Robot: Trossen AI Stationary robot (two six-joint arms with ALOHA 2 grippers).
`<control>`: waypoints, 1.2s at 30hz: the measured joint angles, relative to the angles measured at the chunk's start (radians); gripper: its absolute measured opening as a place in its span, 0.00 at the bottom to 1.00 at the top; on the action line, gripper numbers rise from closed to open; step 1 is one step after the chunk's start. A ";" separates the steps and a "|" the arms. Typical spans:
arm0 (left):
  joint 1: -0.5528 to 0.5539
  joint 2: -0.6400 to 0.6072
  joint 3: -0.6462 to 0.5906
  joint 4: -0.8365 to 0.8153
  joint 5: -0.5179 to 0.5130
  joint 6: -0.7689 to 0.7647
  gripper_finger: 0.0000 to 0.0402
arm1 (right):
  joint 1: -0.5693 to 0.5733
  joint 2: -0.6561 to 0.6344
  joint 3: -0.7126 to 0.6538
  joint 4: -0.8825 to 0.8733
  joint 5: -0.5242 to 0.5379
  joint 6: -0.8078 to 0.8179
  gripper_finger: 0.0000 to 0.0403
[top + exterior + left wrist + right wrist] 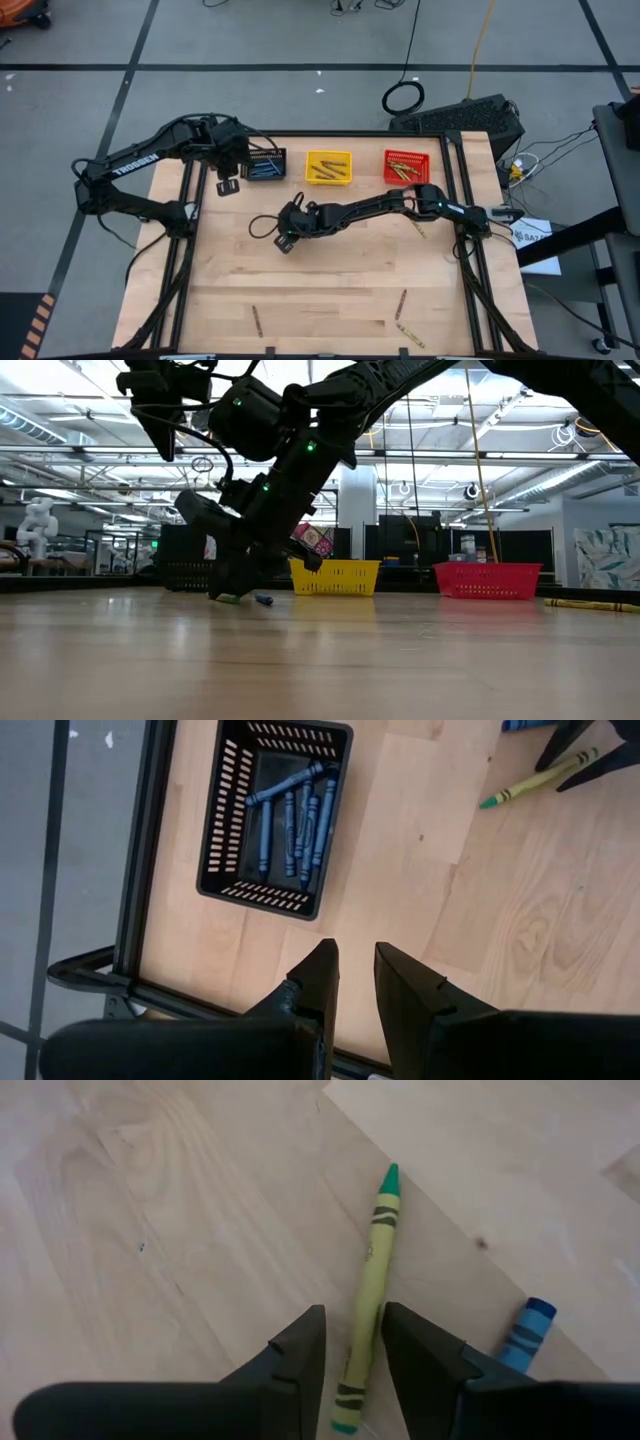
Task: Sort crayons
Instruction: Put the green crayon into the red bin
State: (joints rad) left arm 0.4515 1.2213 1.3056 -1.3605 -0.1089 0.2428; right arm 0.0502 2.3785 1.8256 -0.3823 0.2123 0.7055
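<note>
Currently right gripper (352,1342) is low mid-table, fingers slightly apart straddling a green-tipped crayon (368,1280), not clamped. Blue crayon (525,1332) lies just beside; closing could nudge it. Left gripper (356,982), slightly open, empty, hovers near black bin (272,815).

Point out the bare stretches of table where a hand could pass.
Free: the wide middle of the table, between the right gripper and the loose crayons near the front edge. Crowded: the back row with the black bin, yellow bin, red bin and the left gripper.
</note>
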 joint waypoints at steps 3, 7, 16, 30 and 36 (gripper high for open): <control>0.000 0.000 0.000 0.000 0.000 0.001 0.16 | 0.000 0.008 0.000 0.008 0.001 -0.003 0.24; 0.000 0.000 0.000 0.001 0.000 0.003 0.16 | 0.000 0.010 0.000 0.007 0.002 0.000 0.18; 0.000 0.000 0.000 0.001 0.000 0.006 0.16 | 0.000 0.011 -0.002 0.012 0.002 0.005 0.02; 0.000 0.000 0.000 0.001 0.000 0.006 0.16 | 0.000 0.005 -0.004 0.014 -0.004 -0.027 0.00; 0.000 0.000 0.000 0.001 0.000 0.006 0.16 | 0.002 -0.016 -0.006 0.008 -0.009 -0.058 0.00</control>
State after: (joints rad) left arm 0.4515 1.2213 1.3056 -1.3594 -0.1089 0.2483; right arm 0.0525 2.3627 1.8194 -0.3744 0.2034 0.6476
